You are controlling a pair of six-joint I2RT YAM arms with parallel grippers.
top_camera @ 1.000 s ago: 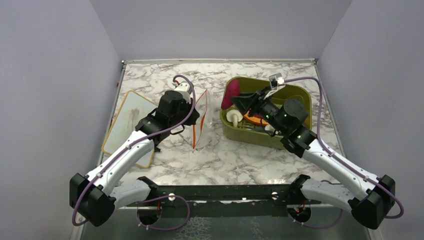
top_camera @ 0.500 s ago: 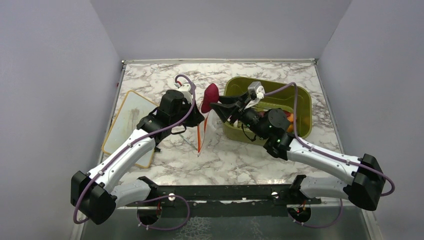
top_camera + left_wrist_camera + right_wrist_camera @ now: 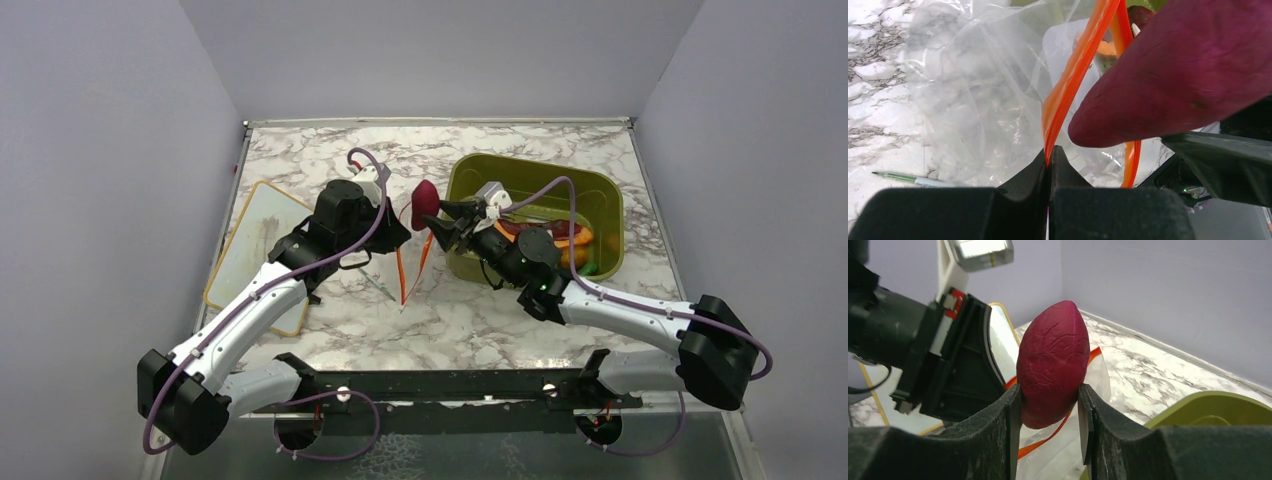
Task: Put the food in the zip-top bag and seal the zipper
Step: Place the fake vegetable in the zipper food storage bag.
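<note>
Loading step in hand. My right claw (image 3: 1049, 397) pinches the dark red piece (image 3: 1050, 350) at the mouth of the bag (image 3: 973, 95). My left claw (image 3: 1049, 160) is pressed together on the zipper (image 3: 1075, 75), holding the mouth open. Next move: lower the piece between the strips, then release.

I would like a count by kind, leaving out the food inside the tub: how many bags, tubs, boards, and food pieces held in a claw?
Bags: 1, the clear bag
Tubs: 1, the green tub
Boards: 1, the white board
Food pieces in a claw: 1, the dark red piece in the right claw
Total: 4
</note>
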